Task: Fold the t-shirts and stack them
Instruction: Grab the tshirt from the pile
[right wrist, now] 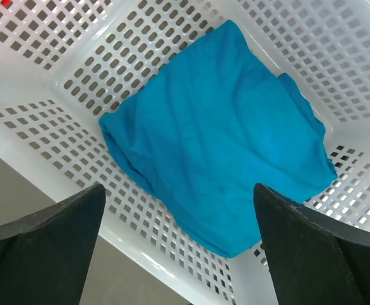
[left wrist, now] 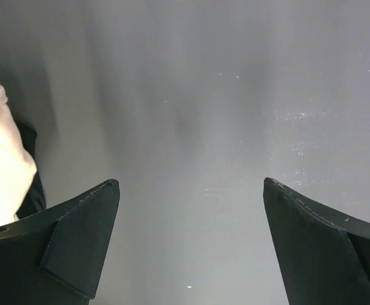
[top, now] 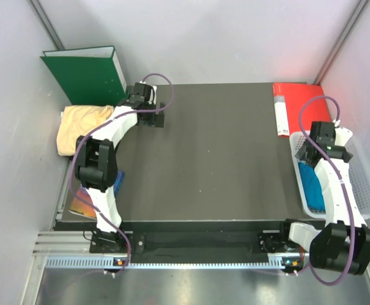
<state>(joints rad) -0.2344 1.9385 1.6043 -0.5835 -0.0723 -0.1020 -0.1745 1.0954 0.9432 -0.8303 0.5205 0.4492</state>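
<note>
A dark table (top: 223,159) stands between two robot arms in a white-walled booth. On the right, the right gripper (right wrist: 178,186) hangs above a white perforated basket (right wrist: 58,82), its fingers spread wide and holding nothing. The teal-blue t-shirt (right wrist: 217,133) lies crumpled on the basket floor directly below. On the far left, the pale yellow-orange t-shirt (top: 83,127) sits bunched at the table's edge beside a green binder (top: 86,73). The left gripper (left wrist: 190,181), also spread and empty, is over bare table just beside it. A red folder (top: 290,105) lies at the far right corner. The step in hand looks like fetching the blue shirt from the basket. To do it well, the right fingers should probably come straight down on a raised fold near the cloth's middle. They should stay away from the basket walls and holes, pinch firmly, then lift the shirt fully clear of the rim before carrying it to the table.
</note>
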